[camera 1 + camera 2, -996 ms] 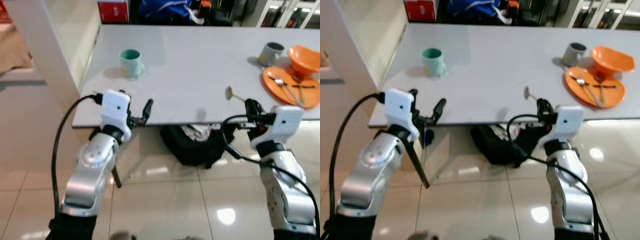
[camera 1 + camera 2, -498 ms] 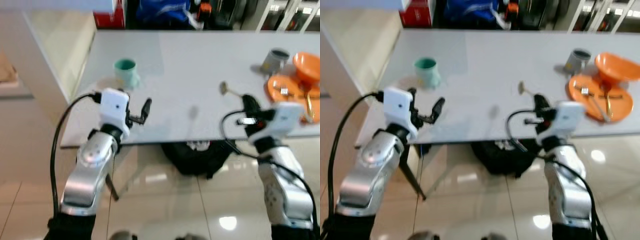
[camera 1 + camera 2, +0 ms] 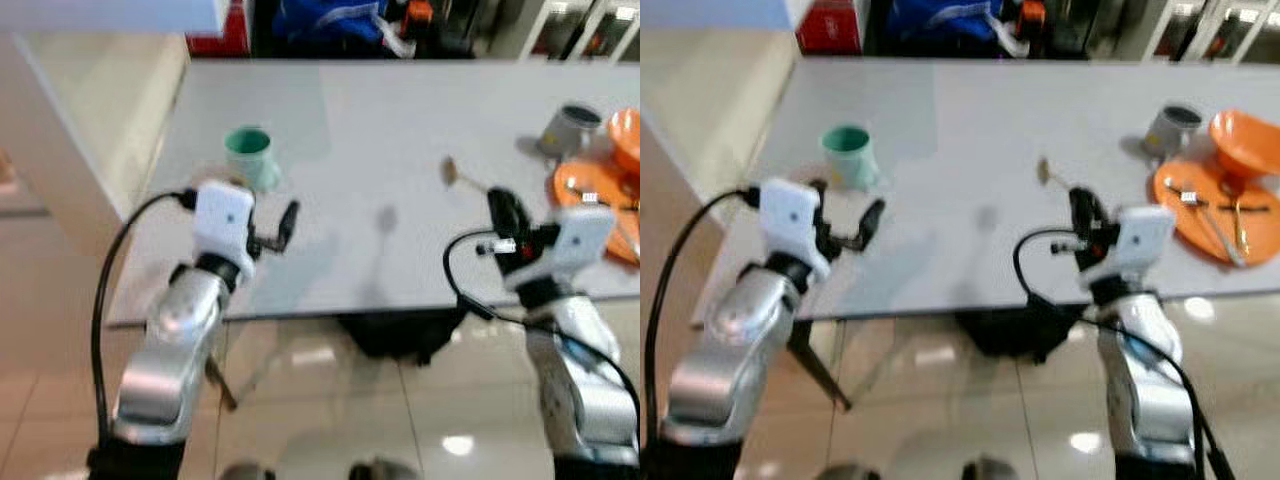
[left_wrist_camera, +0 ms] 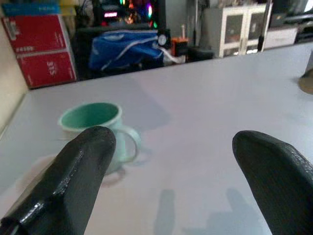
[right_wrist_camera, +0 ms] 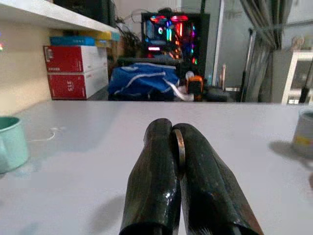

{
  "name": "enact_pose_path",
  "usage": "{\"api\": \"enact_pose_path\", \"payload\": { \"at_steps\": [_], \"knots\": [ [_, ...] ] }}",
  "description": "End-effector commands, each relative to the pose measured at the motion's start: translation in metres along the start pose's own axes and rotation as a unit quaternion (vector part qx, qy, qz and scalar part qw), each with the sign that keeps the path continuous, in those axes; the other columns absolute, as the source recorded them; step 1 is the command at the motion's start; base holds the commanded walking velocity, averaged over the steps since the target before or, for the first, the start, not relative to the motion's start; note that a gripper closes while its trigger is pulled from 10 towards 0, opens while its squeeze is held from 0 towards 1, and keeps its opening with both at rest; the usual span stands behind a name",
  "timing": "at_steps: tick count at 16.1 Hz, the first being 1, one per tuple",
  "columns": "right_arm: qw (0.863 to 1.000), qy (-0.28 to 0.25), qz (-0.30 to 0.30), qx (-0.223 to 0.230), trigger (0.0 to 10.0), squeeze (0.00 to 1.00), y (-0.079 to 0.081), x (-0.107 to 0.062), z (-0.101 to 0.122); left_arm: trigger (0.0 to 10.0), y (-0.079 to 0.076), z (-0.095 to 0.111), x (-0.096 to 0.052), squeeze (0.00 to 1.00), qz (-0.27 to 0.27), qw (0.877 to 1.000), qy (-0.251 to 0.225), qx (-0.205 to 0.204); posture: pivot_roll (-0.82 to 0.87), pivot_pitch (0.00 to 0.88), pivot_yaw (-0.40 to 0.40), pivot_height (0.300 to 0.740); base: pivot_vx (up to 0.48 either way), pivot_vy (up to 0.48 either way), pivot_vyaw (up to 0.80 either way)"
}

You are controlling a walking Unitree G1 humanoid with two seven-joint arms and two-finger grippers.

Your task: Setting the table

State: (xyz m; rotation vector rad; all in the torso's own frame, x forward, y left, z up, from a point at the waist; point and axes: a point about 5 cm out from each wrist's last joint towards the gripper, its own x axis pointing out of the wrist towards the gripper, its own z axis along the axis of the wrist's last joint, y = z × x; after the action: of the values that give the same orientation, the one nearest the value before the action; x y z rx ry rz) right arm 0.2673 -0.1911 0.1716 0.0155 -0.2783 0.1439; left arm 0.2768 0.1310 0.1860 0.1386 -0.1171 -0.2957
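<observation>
My right gripper [image 3: 497,203] hovers over the grey table [image 3: 380,110], right of its middle, shut on the handle of a metal spoon [image 3: 452,172] whose bowl points away from me. The right wrist view shows the spoon [image 5: 180,147] as a thin edge pinched between the fingers. My left gripper [image 3: 280,226] is open and empty above the table's near left part, just short of a green mug [image 3: 250,155]. That green mug [image 4: 93,121] stands beyond the left fingers [image 4: 83,161]. At the right edge an orange plate [image 3: 1200,205] carries cutlery, with an orange bowl [image 3: 1245,135] and a grey mug [image 3: 1168,127] beside it.
A black bag [image 3: 400,335] lies on the glossy tile floor under the table. Red boxes [image 4: 39,49] and a blue bag [image 4: 127,46] stand behind the table's far edge. A pale wall or counter [image 3: 90,120] runs along the table's left side.
The view has shifted and the table sits nearer. Both grippers now stand over the tabletop rather than at its front edge. The right one still holds the spoon.
</observation>
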Motion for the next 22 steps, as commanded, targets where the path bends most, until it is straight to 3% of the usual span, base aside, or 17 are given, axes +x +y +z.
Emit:
{"api": "enact_pose_path", "payload": {
  "at_steps": [1,3,4,6,9,11,12,13,17,22],
  "knots": [
    [1.000,-0.021,0.013,-0.012,10.0,0.00,0.006,0.002,0.008,10.0,0.002,-0.001,-0.004,0.00,-0.009,1.000,0.005,0.002,0.07,0.181,-0.037,0.740,0.000,0.000,0.00],
    [0.998,-0.022,0.029,-0.045,10.0,0.00,0.009,0.000,0.009,10.0,-0.003,0.000,-0.008,0.00,-0.042,0.999,0.006,0.012,0.07,0.227,-0.029,0.740,0.000,0.000,0.00],
    [0.997,-0.023,0.032,-0.060,10.0,0.00,0.011,-0.009,0.007,10.0,-0.006,-0.002,-0.018,0.00,-0.054,0.998,0.014,0.012,0.07,0.239,-0.023,0.740,0.000,0.000,0.00],
    [0.996,-0.018,0.034,-0.081,10.0,0.00,0.010,-0.017,0.005,10.0,-0.008,-0.002,-0.024,0.00,-0.068,0.997,0.022,0.012,0.07,0.212,-0.031,0.740,0.000,0.000,0.00],
    [0.993,-0.019,0.038,-0.108,10.0,0.00,0.007,-0.009,-0.002,10.0,-0.007,-0.004,-0.015,0.00,-0.073,0.997,0.020,0.016,0.06,0.227,-0.026,0.740,0.000,0.000,0.00],
    [0.988,-0.028,0.047,-0.146,10.0,0.00,0.006,-0.002,-0.005,10.0,-0.008,-0.005,-0.010,0.00,-0.075,0.997,0.018,0.017,0.07,0.163,-0.036,0.740,0.000,0.000,0.00],
    [0.976,-0.031,0.070,-0.202,10.0,0.00,0.008,0.002,-0.010,10.0,-0.007,-0.005,-0.008,0.00,-0.084,0.996,0.019,0.019,0.07,0.153,-0.038,0.740,0.000,0.000,0.00],
    [0.956,-0.024,0.107,-0.273,10.0,0.00,0.012,0.006,-0.022,10.0,-0.010,-0.009,-0.011,0.00,-0.114,0.993,0.028,0.018,0.07,0.122,-0.036,0.740,0.000,0.000,0.00],
    [0.921,-0.039,0.161,-0.353,10.0,0.00,0.025,0.008,-0.036,10.0,-0.020,-0.022,-0.021,0.00,-0.197,0.979,0.051,0.032,0.07,0.084,-0.036,0.740,0.000,0.000,0.00],
    [0.894,-0.044,0.198,-0.400,10.0,0.00,0.032,0.005,-0.056,10.0,-0.025,-0.020,-0.019,0.00,-0.214,0.975,0.045,0.021,0.06,0.079,-0.016,0.740,0.000,0.000,0.00]
  ]
}}
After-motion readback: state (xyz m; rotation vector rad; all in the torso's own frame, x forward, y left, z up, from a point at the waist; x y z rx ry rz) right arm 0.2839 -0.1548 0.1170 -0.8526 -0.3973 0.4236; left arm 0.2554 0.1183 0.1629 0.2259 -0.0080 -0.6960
